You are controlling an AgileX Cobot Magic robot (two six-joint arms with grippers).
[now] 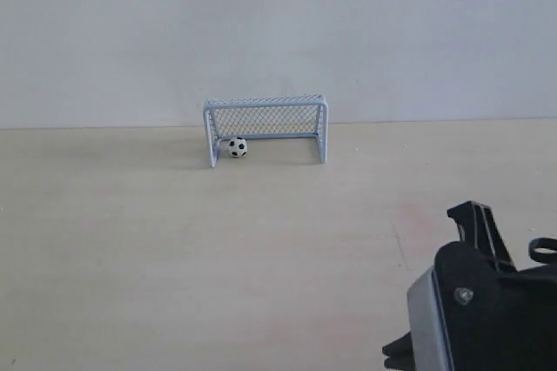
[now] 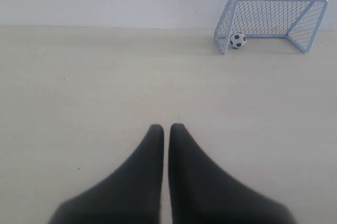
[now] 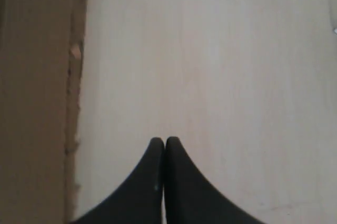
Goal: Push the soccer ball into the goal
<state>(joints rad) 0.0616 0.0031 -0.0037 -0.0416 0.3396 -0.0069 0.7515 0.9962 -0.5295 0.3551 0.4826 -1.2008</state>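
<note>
Left gripper [image 2: 166,127]: fingers pressed together, holding nothing.
Right gripper [image 3: 165,140]: likewise closed, empty.
Ball [image 1: 238,148]: in the goal [image 1: 265,103] mouth, just beside one front post, seemingly inside.
Bearing: well ahead of the left gripper; the right wrist view shows no ball.

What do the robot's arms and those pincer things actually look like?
Both the left tool and right tool end in two matte black fingers tapering to rounded tips. The right arm is black, with a silver-grey plate and a black cable loop.
</note>
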